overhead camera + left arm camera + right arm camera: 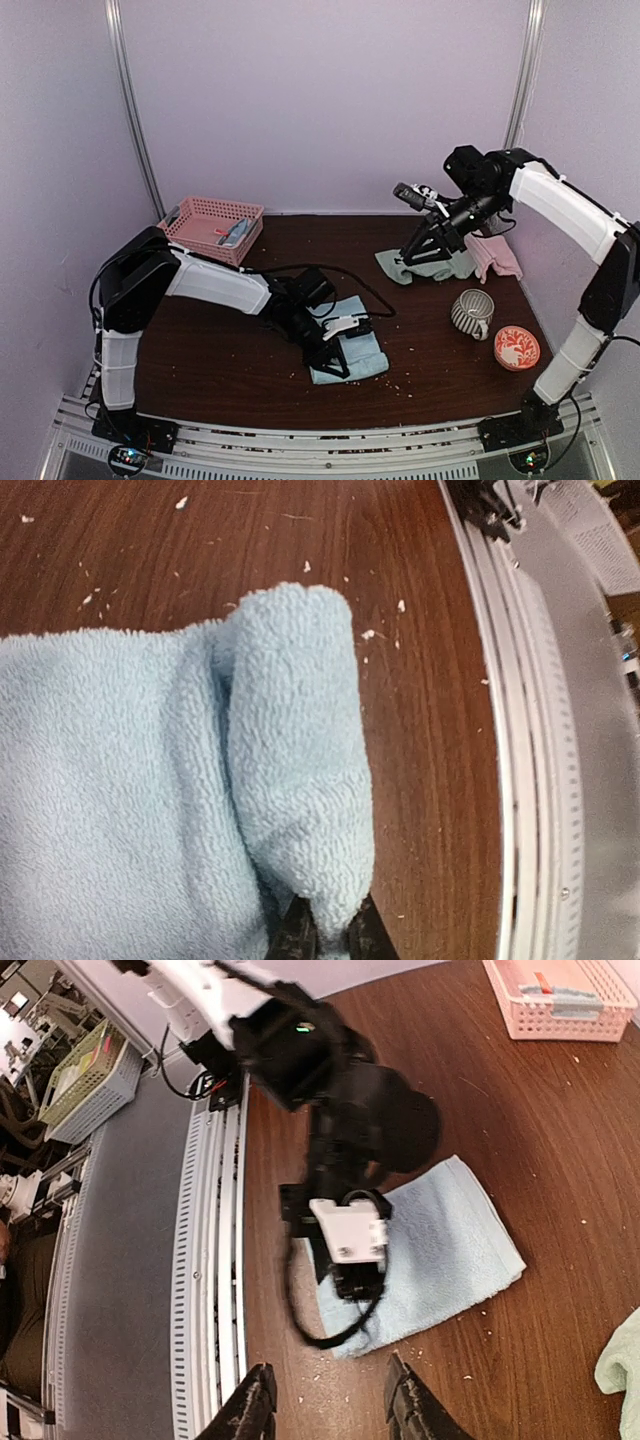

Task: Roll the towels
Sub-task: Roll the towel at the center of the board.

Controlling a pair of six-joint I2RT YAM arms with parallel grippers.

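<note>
Left gripper [330, 938], at the bottom edge of its wrist view, is clamped on the near edge of the light blue towel [120, 780], its dark fingertips pressed together with cloth between them. That edge of the towel is turned over on itself into a thick fold running up the middle of the frame, while the rest lies flat across the left half on the brown table [200, 540]. In the top view this towel sits at lower centre, under the left arm's wrist.

Right gripper [330, 1410] hangs in the air with its fingers [255, 1410] apart and nothing between them. In the top view it is at upper right, above the left end of the green towel [430, 268]. A pink towel [497, 255] lies just right of the green one, touching it.

Lower right in the top view stand a striped mug [472, 312] and, near it, a red patterned bowl [517, 348]. A pink basket [212, 228] sits at upper left, well apart from the towels.
</note>
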